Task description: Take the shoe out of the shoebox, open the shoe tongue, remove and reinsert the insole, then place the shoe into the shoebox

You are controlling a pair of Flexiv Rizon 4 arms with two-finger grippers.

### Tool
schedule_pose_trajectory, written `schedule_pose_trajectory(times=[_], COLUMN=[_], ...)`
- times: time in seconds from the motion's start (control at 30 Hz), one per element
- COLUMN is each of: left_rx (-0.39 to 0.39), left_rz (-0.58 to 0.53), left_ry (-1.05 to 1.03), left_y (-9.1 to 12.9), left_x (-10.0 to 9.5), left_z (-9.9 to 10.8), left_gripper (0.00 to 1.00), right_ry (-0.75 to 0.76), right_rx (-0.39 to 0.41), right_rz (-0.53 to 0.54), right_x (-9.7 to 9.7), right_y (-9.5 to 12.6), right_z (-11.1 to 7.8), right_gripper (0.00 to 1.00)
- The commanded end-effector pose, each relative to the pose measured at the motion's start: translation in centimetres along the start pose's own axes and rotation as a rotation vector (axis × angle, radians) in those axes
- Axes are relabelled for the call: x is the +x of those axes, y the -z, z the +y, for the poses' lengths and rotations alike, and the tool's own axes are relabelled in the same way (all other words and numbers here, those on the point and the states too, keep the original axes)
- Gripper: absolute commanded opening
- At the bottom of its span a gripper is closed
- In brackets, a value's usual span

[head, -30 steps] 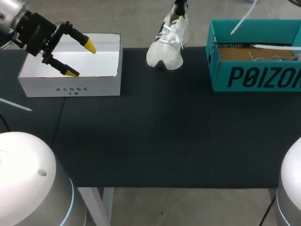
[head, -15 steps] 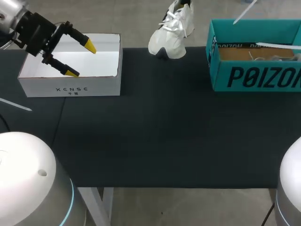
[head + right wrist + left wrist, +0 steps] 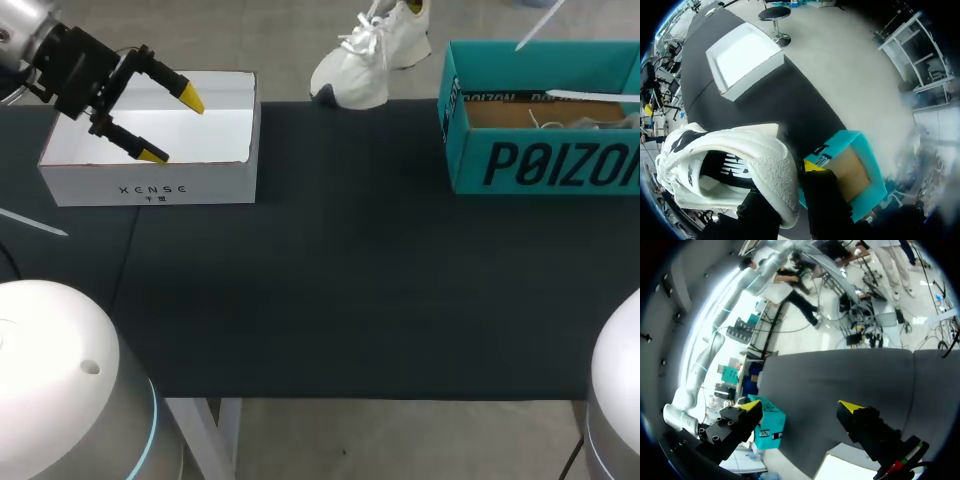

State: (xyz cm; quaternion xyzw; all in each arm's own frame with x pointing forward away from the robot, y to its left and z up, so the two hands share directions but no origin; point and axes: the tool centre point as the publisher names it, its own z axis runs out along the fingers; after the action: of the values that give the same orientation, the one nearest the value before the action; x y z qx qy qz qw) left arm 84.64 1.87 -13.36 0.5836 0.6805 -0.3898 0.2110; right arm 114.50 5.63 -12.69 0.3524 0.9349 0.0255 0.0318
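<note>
The white laced shoe (image 3: pixel 368 55) hangs in the air over the table's far edge, toe pointing left. In the right wrist view my right gripper (image 3: pixel 792 175) is shut on the shoe (image 3: pixel 735 165) at its heel collar, with one yellow fingertip (image 3: pixel 812 165) showing beside the collar. The teal shoebox (image 3: pixel 545 160) stands open at the far right, with paper inside, below and to the right of the shoe. My left gripper (image 3: pixel 165 125) hovers open over the white box (image 3: pixel 150 180) at the far left, holding nothing; its fingers (image 3: pixel 747 409) stand wide apart.
The dark mat (image 3: pixel 350 280) covers the table between the white box and the teal shoebox (image 3: pixel 860 172). A white strap (image 3: pixel 35 225) lies at the left edge. The white box (image 3: pixel 742 57) shows far ahead of the right gripper.
The right arm has lifted the shoe up and away toward the far right, and its toe has swung round to the left. The left arm has stayed still.
</note>
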Motion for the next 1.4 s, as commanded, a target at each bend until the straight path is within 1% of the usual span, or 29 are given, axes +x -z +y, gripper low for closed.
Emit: schedule_pose_trajectory(times=[0.03,0.17,0.2,0.27,0.4,0.43,0.47,0.53,1.13,1.17,1.2,1.27,1.33,1.4], left_rx=[0.0,0.0,0.0,0.0,0.0,0.0,0.0,0.0,0.0,0.0,0.0,0.0,0.0,0.0], left_rz=[0.004,0.004,0.004,0.004,0.004,0.004,0.004,0.004,0.004,0.004,0.004,0.004,0.004,0.004], left_ry=[-0.001,-0.001,-0.001,-0.001,-0.001,-0.001,-0.001,-0.001,-0.001,-0.001,-0.001,-0.001,-0.001,-0.001], left_y=[0.0,0.0,0.0,0.0,0.0,0.0,0.0,0.0,0.0,0.0,0.0,0.0,0.0,0.0], left_x=[0.0,0.0,0.0,0.0,0.0,0.0,0.0,0.0,0.0,0.0,0.0,0.0,0.0,0.0], left_z=[0.0,0.0,0.0,0.0,0.0,0.0,0.0,0.0,0.0,0.0,0.0,0.0,0.0,0.0], left_gripper=[1.0,1.0,1.0,1.0,1.0,1.0,1.0,1.0,1.0,1.0,1.0,1.0,1.0,1.0], right_ry=[-0.293,-0.435,-0.484,-0.526,-0.617,-0.63,-0.649,-0.672,-0.672,-0.677,-0.718,-0.776,-0.827,-0.872], right_rx=[0.018,0.053,0.073,0.09,0.129,0.142,0.139,0.148,0.148,0.146,0.152,0.133,0.122,0.101], right_rz=[-0.014,-0.058,-0.069,-0.068,-0.103,-0.128,-0.138,-0.159,-0.159,-0.146,-0.142,-0.172,-0.155,-0.177], right_x=[-3.6,-6.8,-7.6,-9.0,-11.0,-11.4,-11.7,-12.1,-12.1,-12.8,-13.6,-15.3,-17.1,-18.5], right_y=[0.9,1.2,1.1,1.0,0.9,0.9,0.9,1.0,1.0,0.8,0.6,0.4,0.3,0.4], right_z=[1.2,0.7,0.3,-0.4,-1.8,-2.1,-2.4,-3.1,-3.1,-3.1,-3.0,-3.4,-4.0,-4.8], right_gripper=[0.0,0.0,0.0,0.0,0.0,0.0,0.0,0.0,0.0,0.0,0.0,0.0,0.0,0.0])
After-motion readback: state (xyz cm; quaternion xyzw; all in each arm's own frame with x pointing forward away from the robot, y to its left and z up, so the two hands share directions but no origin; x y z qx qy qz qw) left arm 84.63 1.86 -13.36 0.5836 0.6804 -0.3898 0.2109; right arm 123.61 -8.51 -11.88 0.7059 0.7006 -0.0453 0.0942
